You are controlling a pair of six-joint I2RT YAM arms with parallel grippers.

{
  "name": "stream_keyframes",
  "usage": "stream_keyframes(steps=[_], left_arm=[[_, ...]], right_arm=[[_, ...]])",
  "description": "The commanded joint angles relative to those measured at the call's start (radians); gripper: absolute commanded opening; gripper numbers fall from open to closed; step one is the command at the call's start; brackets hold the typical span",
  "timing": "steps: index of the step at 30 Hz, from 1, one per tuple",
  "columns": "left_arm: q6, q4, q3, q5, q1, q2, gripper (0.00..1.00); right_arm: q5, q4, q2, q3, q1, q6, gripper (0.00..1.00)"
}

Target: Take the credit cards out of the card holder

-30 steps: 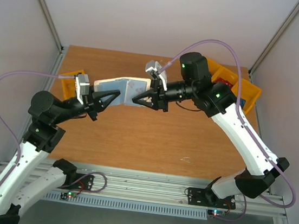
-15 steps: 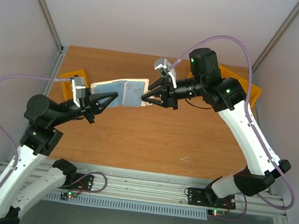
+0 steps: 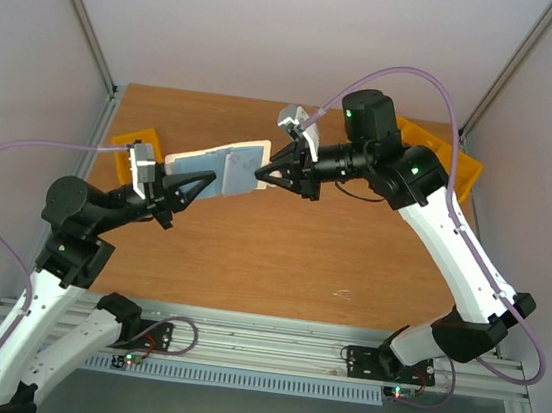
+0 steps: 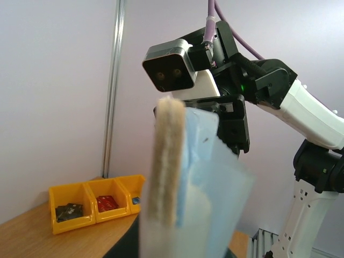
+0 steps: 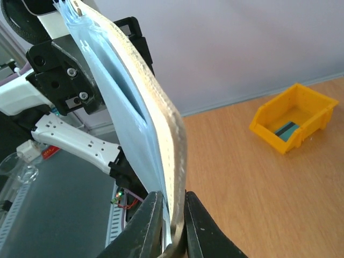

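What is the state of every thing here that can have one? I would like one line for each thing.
card holder: open, lifted in the air, held at both ends.
left gripper: shut on the card holder.
right gripper: shut on the card holder's edge.
credit cards: none visible outside the card holder.
yellow bins: upright, with small items inside.

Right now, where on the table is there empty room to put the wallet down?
The bare wood of the table, middle and near side, between the left arm and right arm, below the lifted card holder. Crowded: the far corners, with the left yellow bin and right yellow bins.
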Motion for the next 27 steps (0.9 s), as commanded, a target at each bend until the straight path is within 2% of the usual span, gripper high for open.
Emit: stream_keyframes(steps=[1,20,24,25,27], left_arm=[[-0.006,0.066,0.002,0.022,0.001,-0.009,0.00],[-0.018,0.072,-0.017,0.000,0.002,-0.003,0.00],[-0.012,0.060,-0.024,-0.008,0.002,-0.002,0.00],[-0.008,0.056,-0.025,-0.009,0.002,-0.003,0.01],[-0.002,0.046,-0.030,-0.014,0.002,-0.007,0.13]], right_arm=[[0.020,0.121,-0.013,-0.022,0.046,0.026,0.09],[-0.036,0.200,0.065,0.038,0.124,0.069,0.12],[-0.055,0.197,0.077,0.052,0.126,0.085,0.02],[-0.054,0.195,0.079,0.058,0.126,0.088,0.01],[-0.039,0.186,0.076,0.061,0.126,0.089,0.01]])
